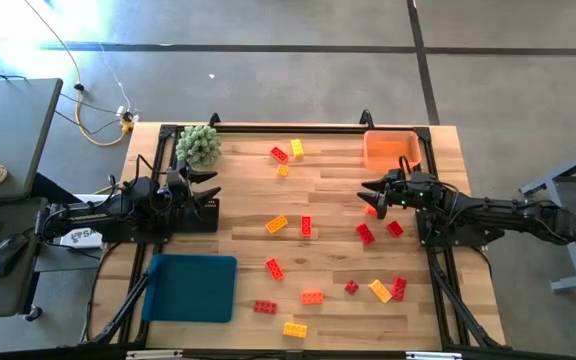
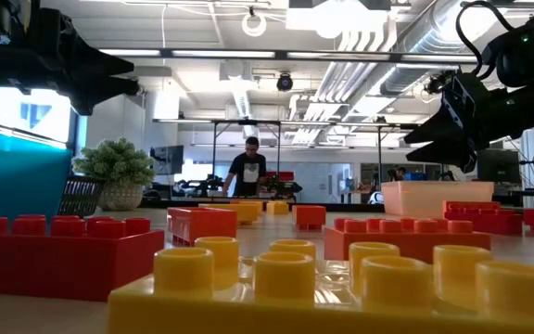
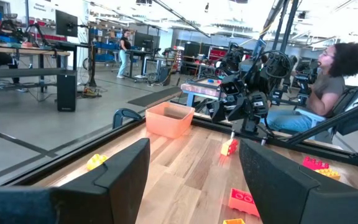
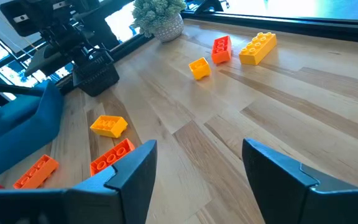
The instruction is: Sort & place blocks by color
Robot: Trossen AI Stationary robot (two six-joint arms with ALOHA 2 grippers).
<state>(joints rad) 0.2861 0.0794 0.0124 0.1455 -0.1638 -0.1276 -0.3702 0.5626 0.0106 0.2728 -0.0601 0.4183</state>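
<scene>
Nearest the low camera, a yellow studded plastic brick (image 2: pixel 341 288) fills the foreground, with a red studded brick (image 2: pixel 58 255) just behind it. Across the wooden table (image 1: pixel 328 185) the small red, orange and yellow plastic blocks (image 1: pixel 306 226) lie scattered, most of them between the two arms and toward the right arm's side. None of them is held. Beside the right gripper (image 1: pixel 375 194), an orange brick (image 1: pixel 371 210) sits just below its open, empty fingers. That arm reaches in level from the right edge, in front of the orange plastic tray (image 1: pixel 392 150). On the opposite side, the left gripper (image 1: pixel 211 190) hangs with fingers spread and empty, well apart from any block, between the green spiky plant ball (image 1: pixel 198 146) and the blue tray (image 1: pixel 192 288).
</scene>
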